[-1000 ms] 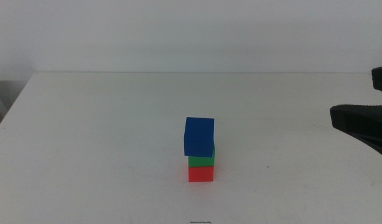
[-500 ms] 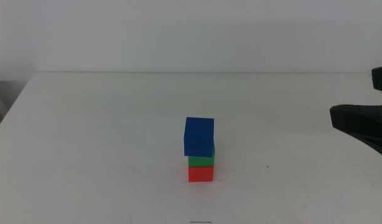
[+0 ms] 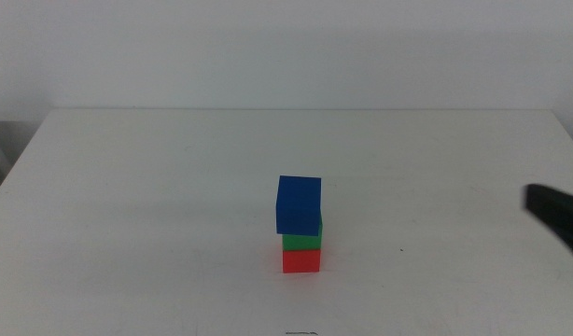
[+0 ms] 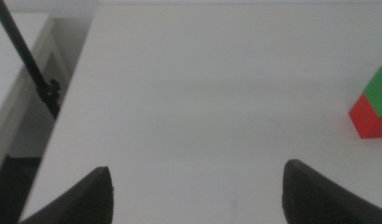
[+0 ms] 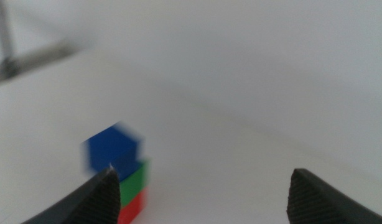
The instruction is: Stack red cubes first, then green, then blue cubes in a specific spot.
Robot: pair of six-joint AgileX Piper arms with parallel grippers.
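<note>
The right claw stands with its two dark jaws spread wide and nothing between them. In the middle view only a dark tip of it shows at the right side, high over the white surface. Ahead of this claw and off toward one jaw, well apart from it, rises a stack of three small matte cubes. The bright-red solid cube sits on the surface at the bottom, the bright-green solid cube rests directly on it, and the deep-blue solid cube sits on top, turned slightly and overhanging the green one. The wrist picture is blurred, so the cube edges there are soft.

The left claw is also open and empty, jaws far apart, hovering over bare surface near its edge. From it, the stack lies well off to one side: the red cube and green cube show, with a sliver of blue above.
</note>
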